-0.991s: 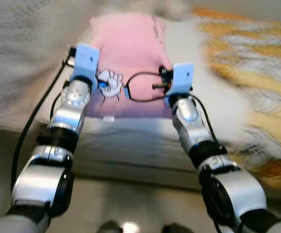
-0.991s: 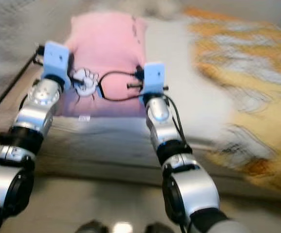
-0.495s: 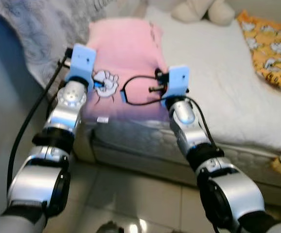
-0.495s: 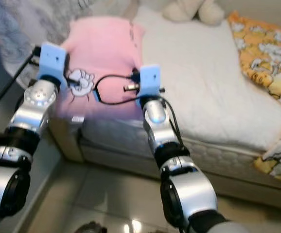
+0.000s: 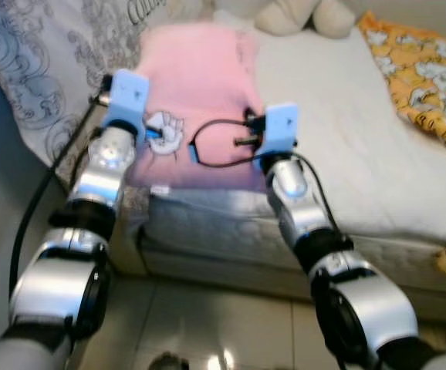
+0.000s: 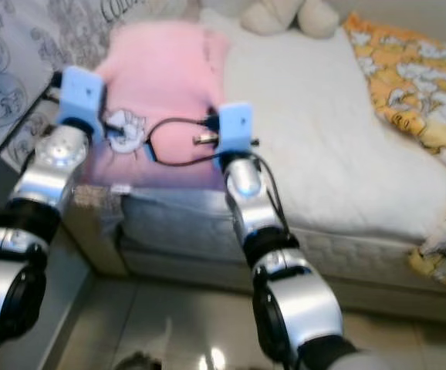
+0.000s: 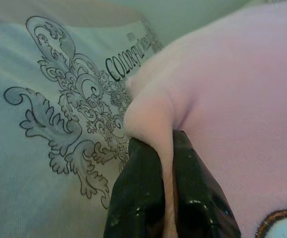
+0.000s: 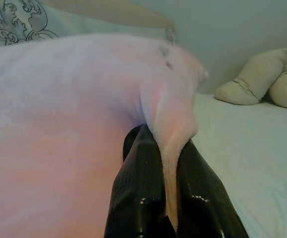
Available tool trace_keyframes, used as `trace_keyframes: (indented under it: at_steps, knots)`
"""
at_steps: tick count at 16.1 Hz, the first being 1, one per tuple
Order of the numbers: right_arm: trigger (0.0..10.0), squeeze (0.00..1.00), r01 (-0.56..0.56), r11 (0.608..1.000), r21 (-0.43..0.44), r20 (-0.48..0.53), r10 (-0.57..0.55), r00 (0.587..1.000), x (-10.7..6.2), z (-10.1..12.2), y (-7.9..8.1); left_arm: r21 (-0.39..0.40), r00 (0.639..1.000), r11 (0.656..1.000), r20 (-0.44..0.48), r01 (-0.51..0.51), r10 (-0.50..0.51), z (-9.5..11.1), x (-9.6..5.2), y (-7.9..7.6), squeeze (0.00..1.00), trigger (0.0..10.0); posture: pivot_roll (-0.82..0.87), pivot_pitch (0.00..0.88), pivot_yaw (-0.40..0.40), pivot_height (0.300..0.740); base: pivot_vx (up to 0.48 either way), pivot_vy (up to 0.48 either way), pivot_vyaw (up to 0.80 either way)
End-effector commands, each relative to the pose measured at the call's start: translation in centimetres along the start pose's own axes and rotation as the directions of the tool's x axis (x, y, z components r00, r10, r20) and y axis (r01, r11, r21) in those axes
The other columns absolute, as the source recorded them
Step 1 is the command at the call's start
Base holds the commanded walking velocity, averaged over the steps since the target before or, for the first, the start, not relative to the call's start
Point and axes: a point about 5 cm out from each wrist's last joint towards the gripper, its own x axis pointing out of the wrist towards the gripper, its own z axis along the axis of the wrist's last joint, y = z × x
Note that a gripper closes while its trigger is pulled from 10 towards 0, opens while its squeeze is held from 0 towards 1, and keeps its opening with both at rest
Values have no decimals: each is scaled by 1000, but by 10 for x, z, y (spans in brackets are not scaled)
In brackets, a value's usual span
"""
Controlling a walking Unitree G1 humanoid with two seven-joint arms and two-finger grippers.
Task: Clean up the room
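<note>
A pink fleece pillow (image 5: 200, 85) with a white cartoon print (image 5: 166, 131) is held up over the near corner of the bed. Both arms reach out to it side by side. In the left wrist view my left gripper (image 7: 166, 144) is shut on a pinched fold of the pink pillow (image 7: 223, 99) at its left edge. In the right wrist view my right gripper (image 8: 164, 141) is shut on another fold of the pink pillow (image 8: 59, 99) at its right edge. In the eye views the blue wrist mounts (image 5: 126, 96) hide the fingers.
The white mattress (image 5: 346, 139) stretches right, with a yellow patterned cover (image 5: 424, 77) along its far right side. A beige plush toy (image 5: 300, 15) sits at the head. Grey fabric with scroll print (image 5: 45, 69) hangs on the left. Tiled floor (image 5: 207, 324) lies below.
The camera has shifted and the blur has cleared, so the grey printed fabric now shows on the left. Both grippers still hold the pink pillow in the same place.
</note>
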Motion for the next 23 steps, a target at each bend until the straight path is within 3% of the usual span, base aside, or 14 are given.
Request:
trace_keyframes:
  at_steps: [1, 16, 20, 23]
  knots:
    - [10000, 110, 101, 995, -4, 21, -100, 995, -2, 4, -30, -19, 996, 997, 37, -74, 75, 11, 3, 15, 0, 10000, -32, 0, -15, 740, 446, 0, 0]
    - [10000, 110, 60, 998, 5, -2, -60, 998, -1, 1, -24, -34, 996, 996, 31, -86, 87, 12, 6, 17, 0, 10000, -34, 0, -14, 740, 445, 0, 0]
    - [10000, 106, 37, 999, 8, -8, -37, 999, 0, 2, -20, -3, 997, 998, 24, -67, 67, 13, 8, 17, 0, 10000, -32, 0, -14, 740, 439, 0, 0]
    - [10000, 106, 33, 999, 10, -12, -33, 999, 0, 1, -19, -13, 997, 997, -2, -75, 75, 8, 8, 17, 0, 10000, -32, 0, -14, 740, 385, 286, 0]
